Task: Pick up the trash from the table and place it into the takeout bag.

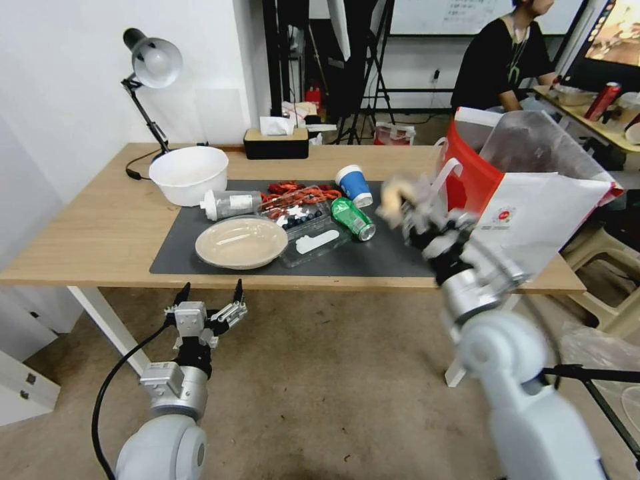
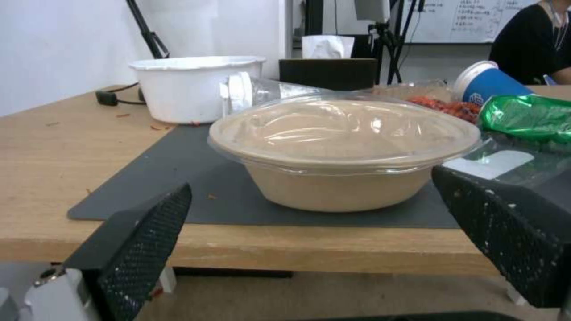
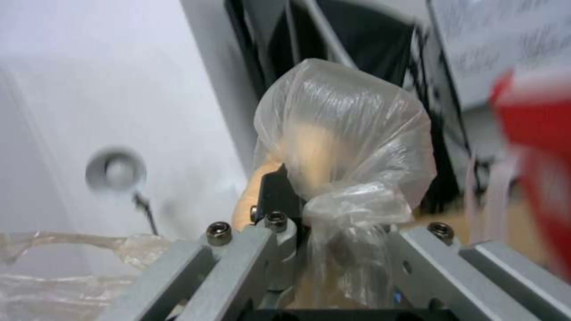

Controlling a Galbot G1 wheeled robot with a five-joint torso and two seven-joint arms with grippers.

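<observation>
My right gripper (image 1: 405, 200) is shut on the clear bagged bun (image 1: 393, 192), held above the mat's right end, beside the red-and-white takeout bag (image 1: 533, 207). The right wrist view shows the bun (image 3: 345, 147) pinched at its knotted neck, with the bag's red wall (image 3: 535, 133) close by. On the table (image 1: 100, 227) lie a lidded beige bowl (image 1: 241, 241), clear bottle (image 1: 230, 202), clamshell (image 1: 313, 233), red scraps (image 1: 293, 192), blue cup (image 1: 353, 185) and green can (image 1: 353, 219). My left gripper (image 1: 210, 303) is held open in front of the front edge, facing the beige bowl.
A white bowl (image 1: 189, 173) stands at the mat's back left corner. A silver desk lamp (image 1: 153, 63) and a black tissue box (image 1: 275, 143) stand along the far edge. A dark grey mat (image 1: 393, 257) covers the middle. A plastic stool (image 1: 600, 267) sits behind the bag.
</observation>
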